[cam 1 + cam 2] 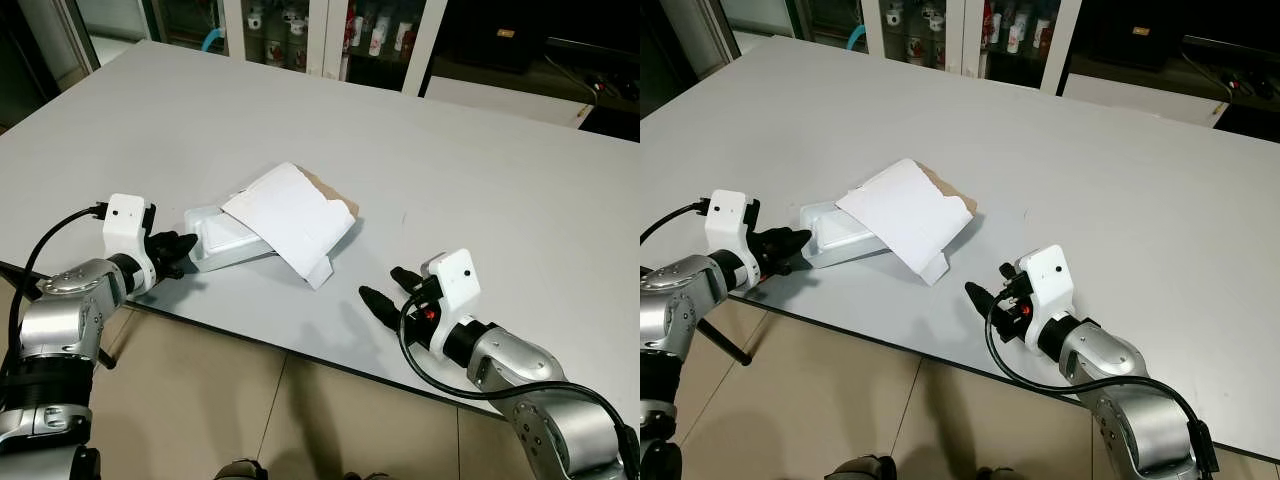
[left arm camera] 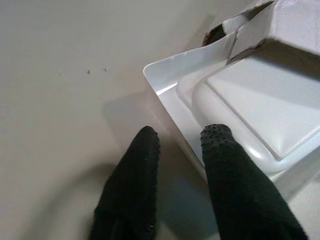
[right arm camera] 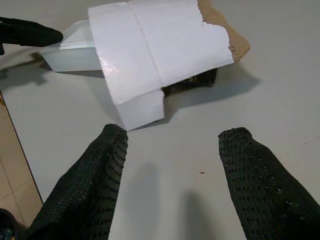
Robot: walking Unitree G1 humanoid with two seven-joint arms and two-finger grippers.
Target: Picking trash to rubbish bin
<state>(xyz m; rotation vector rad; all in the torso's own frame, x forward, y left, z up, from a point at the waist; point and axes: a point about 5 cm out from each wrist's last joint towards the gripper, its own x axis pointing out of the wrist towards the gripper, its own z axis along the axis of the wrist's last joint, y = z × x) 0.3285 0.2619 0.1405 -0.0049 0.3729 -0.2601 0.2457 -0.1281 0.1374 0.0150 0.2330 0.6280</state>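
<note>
Left tool [image 1: 183,250], fingers slightly apart, straddles the rim of the white tray [image 1: 222,238] near the table [image 1: 480,190] edge; flattened white carton [image 1: 292,220] overlaps it. Right tool [image 1: 392,290] spread, nearby.

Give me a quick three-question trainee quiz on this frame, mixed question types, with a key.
1. True or false: the left gripper is at the end of the white plastic tray.
2. What lies across the tray? A) flattened white cardboard box B) a bottle C) a cloth
3. Fill in: the right gripper hovers over the grey table with its fingers ____.

Key: 1 true; 2 A; 3 open, apart from the cardboard.
</note>
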